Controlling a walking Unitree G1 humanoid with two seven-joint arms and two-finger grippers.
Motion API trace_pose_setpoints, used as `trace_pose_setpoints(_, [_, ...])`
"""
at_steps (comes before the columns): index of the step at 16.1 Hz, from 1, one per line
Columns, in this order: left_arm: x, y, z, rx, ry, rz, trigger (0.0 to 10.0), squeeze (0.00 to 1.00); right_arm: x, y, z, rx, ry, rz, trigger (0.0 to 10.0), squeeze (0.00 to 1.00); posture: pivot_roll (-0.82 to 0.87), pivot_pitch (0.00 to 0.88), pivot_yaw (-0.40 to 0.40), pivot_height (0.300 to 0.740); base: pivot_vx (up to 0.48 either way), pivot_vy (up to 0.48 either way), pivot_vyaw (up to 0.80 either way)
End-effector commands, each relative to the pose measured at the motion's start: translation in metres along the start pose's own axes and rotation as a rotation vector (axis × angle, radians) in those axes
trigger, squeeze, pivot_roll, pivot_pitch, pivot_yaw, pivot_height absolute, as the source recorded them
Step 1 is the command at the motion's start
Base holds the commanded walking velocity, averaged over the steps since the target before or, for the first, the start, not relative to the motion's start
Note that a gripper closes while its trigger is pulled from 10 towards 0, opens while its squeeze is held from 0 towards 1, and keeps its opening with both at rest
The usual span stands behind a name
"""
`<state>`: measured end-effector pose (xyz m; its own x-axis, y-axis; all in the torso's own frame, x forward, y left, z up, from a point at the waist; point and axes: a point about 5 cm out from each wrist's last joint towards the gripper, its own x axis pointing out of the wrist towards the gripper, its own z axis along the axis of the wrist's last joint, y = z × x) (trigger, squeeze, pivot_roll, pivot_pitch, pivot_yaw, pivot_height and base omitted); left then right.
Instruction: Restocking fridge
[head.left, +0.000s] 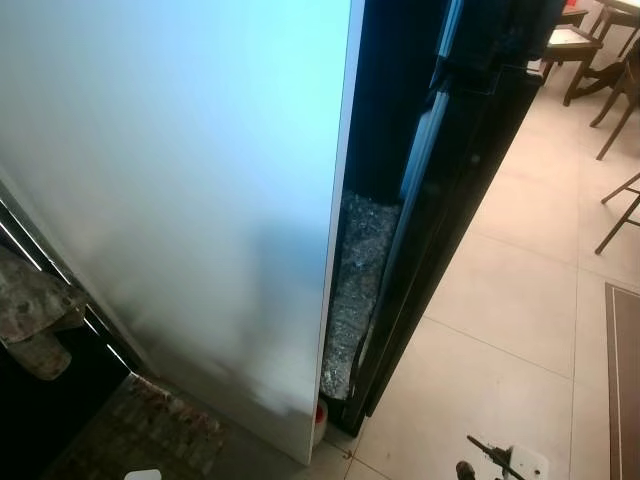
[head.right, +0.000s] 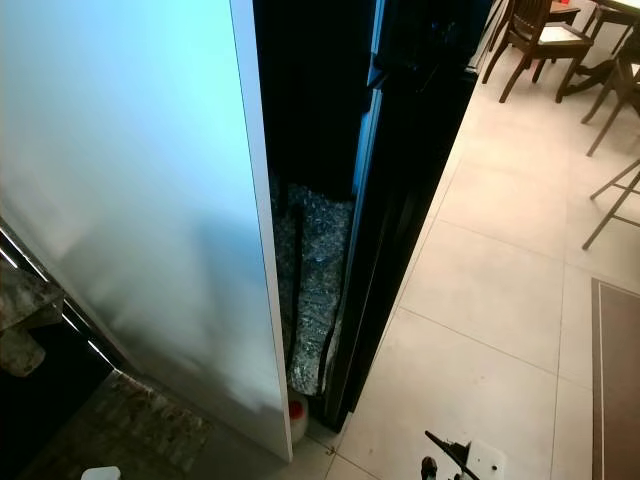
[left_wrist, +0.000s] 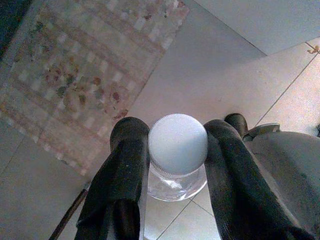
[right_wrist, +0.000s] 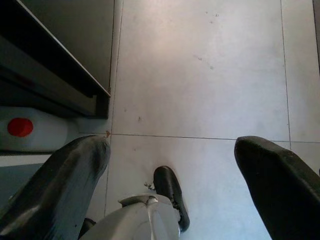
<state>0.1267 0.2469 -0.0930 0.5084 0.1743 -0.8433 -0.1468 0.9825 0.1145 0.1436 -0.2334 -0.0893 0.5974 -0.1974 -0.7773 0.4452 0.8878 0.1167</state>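
My left gripper (left_wrist: 177, 135) is shut on a small clear bottle with a round white cap (left_wrist: 177, 144); it hangs above the floor beside a patterned rug (left_wrist: 85, 65). My right gripper (right_wrist: 175, 145) stands open with nothing between its fingers, above pale floor tiles. Straight ahead rise a tall white panel (head.left: 180, 180) and a tall black appliance body (head.left: 450, 200). A narrow dark gap between them shows crinkled silver foil (head.left: 355, 280). Whether the panel is a fridge door or a side wall cannot be told.
A white jug with a red cap (right_wrist: 30, 129) stands on the floor at the foot of the gap (head.right: 297, 410). Wooden chairs (head.left: 620, 70) stand at the far right, a brown mat (head.left: 622, 380) lies at the right edge, and a patterned cloth hangs at left.
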Motion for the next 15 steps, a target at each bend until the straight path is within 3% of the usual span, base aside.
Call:
trace_pose_setpoints(1, [-0.001,0.000,-0.006,-0.002,0.021,0.000,10.0,0.00,-0.001,-0.003,-0.002,0.014,-0.004,-0.011,10.0,0.00,-0.09,0.000,0.042,0.740,0.000,0.000,0.00])
trace_pose_setpoints(4, [-0.001,0.001,-0.006,0.001,0.020,0.001,10.0,0.00,-0.001,-0.002,0.000,0.010,-0.016,-0.005,10.0,0.00,-0.10,0.000,0.045,0.740,0.000,0.000,0.00])
trace_pose_setpoints(6, [-0.001,0.002,-0.006,0.004,0.020,0.002,10.0,0.00,-0.001,-0.001,0.007,-0.076,-0.084,0.026,10.0,0.00,-0.09,0.000,0.046,0.740,0.000,0.000,0.00])
trace_pose_setpoints(9, [-0.002,0.003,-0.006,0.007,0.020,0.005,10.0,0.00,-0.003,0.002,0.012,-0.023,-0.155,0.057,10.0,0.00,-0.11,0.000,0.049,0.740,0.000,0.000,0.00])
trace_pose_setpoints(10, [-0.002,0.003,-0.006,0.010,0.019,0.006,10.0,0.00,-0.002,0.011,0.042,-0.017,-0.325,0.142,10.0,0.00,-0.12,0.000,0.054,0.740,0.000,0.000,0.00])
trace_pose_setpoints(11, [-0.002,0.003,-0.006,0.019,0.020,0.003,10.0,0.00,-0.006,0.018,0.060,-0.049,-0.427,0.246,10.0,0.00,-0.12,0.000,0.057,0.740,0.000,0.000,0.00])
trace_pose_setpoints(15, [-0.002,0.003,-0.006,0.020,0.015,0.003,10.0,0.00,-0.019,0.036,0.085,-0.075,-0.592,0.449,10.0,0.00,-0.14,0.000,0.055,0.740,0.000,0.000,0.00])
